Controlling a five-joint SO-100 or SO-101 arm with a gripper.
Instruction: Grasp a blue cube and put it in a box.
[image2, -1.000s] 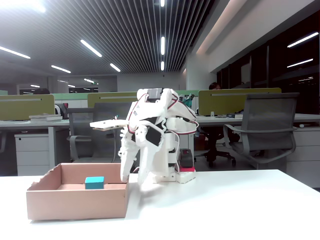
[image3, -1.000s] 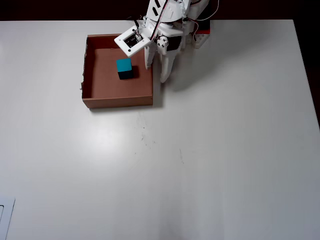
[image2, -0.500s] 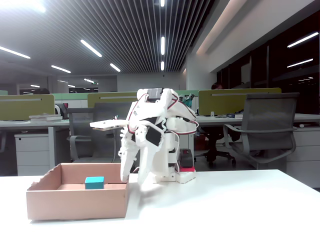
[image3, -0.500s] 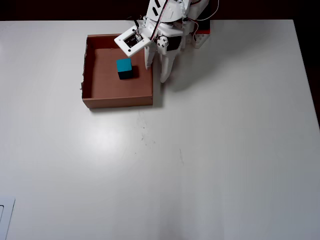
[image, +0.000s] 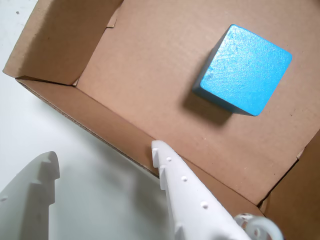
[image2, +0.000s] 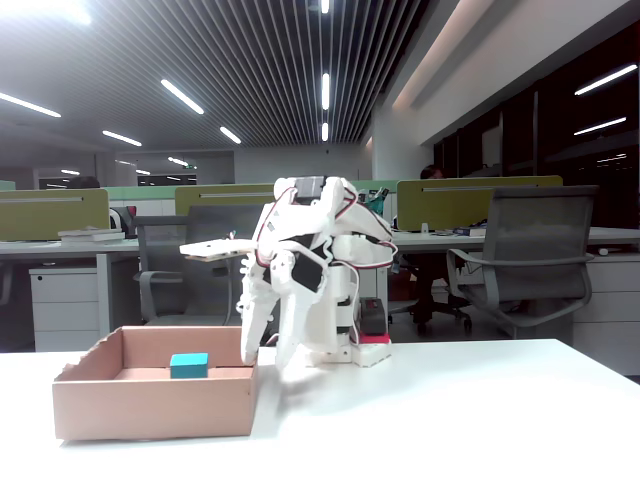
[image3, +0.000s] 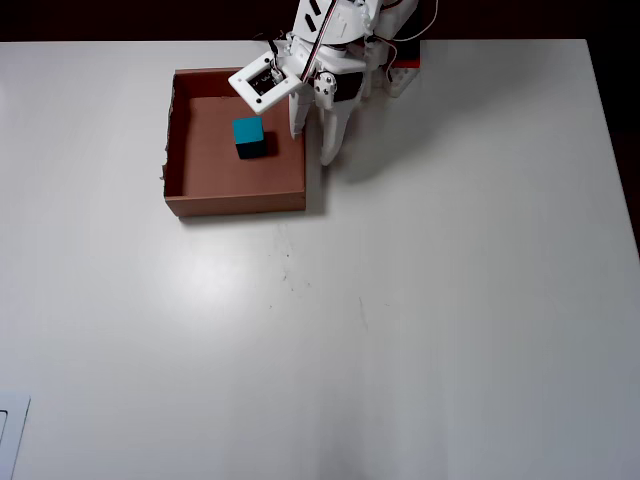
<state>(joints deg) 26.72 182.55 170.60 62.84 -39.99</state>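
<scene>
Cube placed; the arm is standing still beside the box.

The blue cube (image: 243, 69) rests on the floor of the box (image3: 190, 160), apart from all four walls and nearer the far wall in the overhead view. The tool (image: 102, 157) is open and empty: in the wrist view its two fingers stand well apart, tips at the near wall of the box, one over the white worktop (image3: 450, 300) outside it and one just at the wall's edge. In the fixed view the tool (image2: 267, 358) hangs beside the right-hand wall of the box (image2: 150, 408), clear of the cube (image2: 188, 364). Judged from this layout, placement is complete. The next move calls only for lifting the arm clear without striking the box wall.
</scene>
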